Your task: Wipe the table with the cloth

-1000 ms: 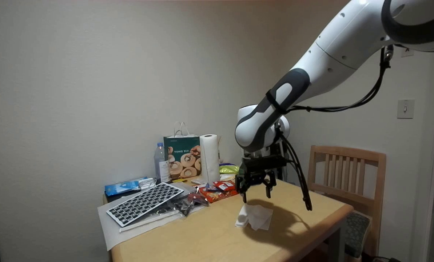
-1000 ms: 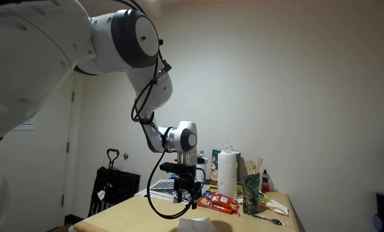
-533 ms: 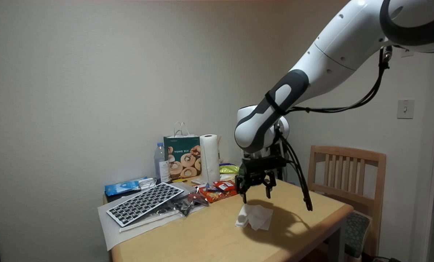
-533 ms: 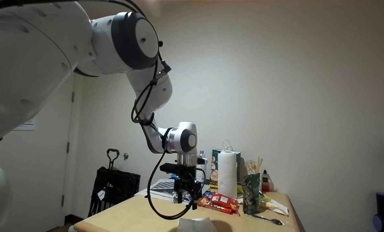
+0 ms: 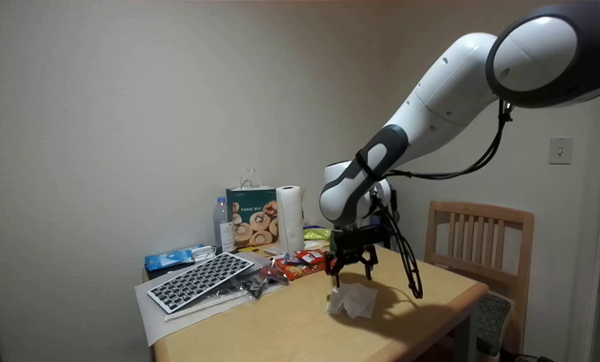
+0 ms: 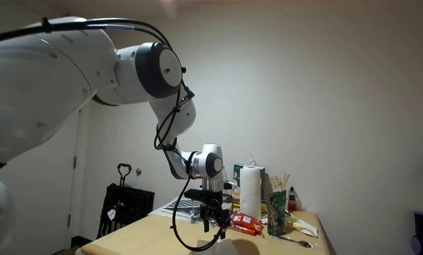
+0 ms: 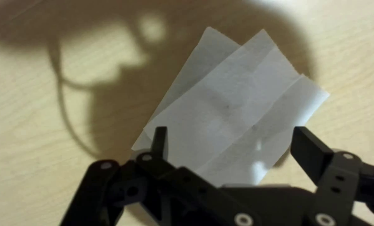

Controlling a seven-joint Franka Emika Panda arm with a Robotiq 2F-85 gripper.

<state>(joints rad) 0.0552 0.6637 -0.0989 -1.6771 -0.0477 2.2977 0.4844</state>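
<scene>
The cloth is a thin white folded sheet [image 5: 357, 301] lying on the light wooden table [image 5: 249, 332]. It also shows at the bottom edge of an exterior view [image 6: 226, 248], partly cut off, and in the wrist view [image 7: 218, 103], with overlapping layers. My gripper [image 5: 353, 281] is open and empty, pointing down above the table by the cloth's far edge. In the wrist view my gripper's fingers [image 7: 230, 129] stand wide apart with the cloth between and below them. The gripper body hides the cloth's near end there. The exact height above the cloth is hard to tell.
A paper towel roll [image 5: 290, 218], a green paper bag [image 5: 252, 213], a bottle [image 5: 223, 223], red snack packets [image 6: 245, 220] and a checkered board [image 5: 200, 281] crowd the table's back and side. A green pouch [image 6: 277, 212] and spoon [image 6: 296, 242] lie nearby. A chair [image 5: 481, 241] stands beside the table.
The arm has lowered in the last half second, and my gripper has come down closer to the cloth. The fingers stay open. The cloth lies in the same place.
</scene>
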